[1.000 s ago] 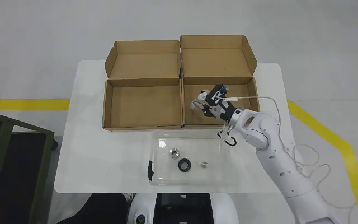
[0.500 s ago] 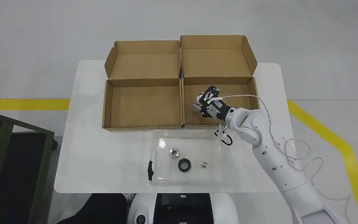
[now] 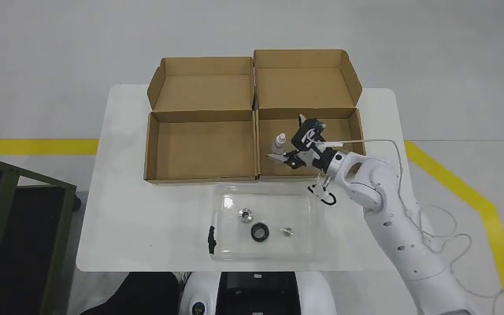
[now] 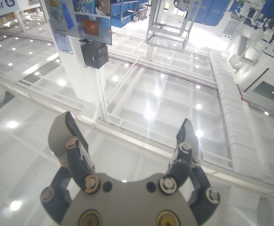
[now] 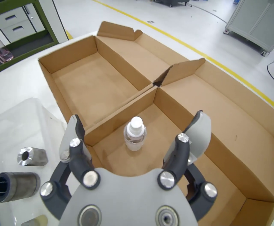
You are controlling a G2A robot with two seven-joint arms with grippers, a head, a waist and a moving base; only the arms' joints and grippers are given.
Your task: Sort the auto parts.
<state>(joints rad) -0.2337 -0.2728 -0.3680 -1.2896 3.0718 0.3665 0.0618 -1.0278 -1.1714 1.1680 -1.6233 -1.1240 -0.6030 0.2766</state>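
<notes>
The right gripper (image 5: 137, 117) was held spread and empty over the right cardboard box (image 3: 346, 134), centre right of the top view. 1 bottle (image 3: 279, 142) was seen upright inside that box, near its left wall. The left gripper (image 4: 127, 117) was likewise spread.

Factory hall, seen from the left wrist camera: a whitish sign (image 4: 7, 5), cut off at the corner, carries part of a dark word and a rounded logo. Blue wall panels (image 4: 214, 12) farther back bear white lettering and the same kind of logo, shown reversed and too small to make out. A poster (image 4: 61, 23) on the white pillar has diagrams and lines of fine print that cannot be read. Beside it, a hanging screen (image 4: 92, 21) displays graphics with no legible words.
</notes>
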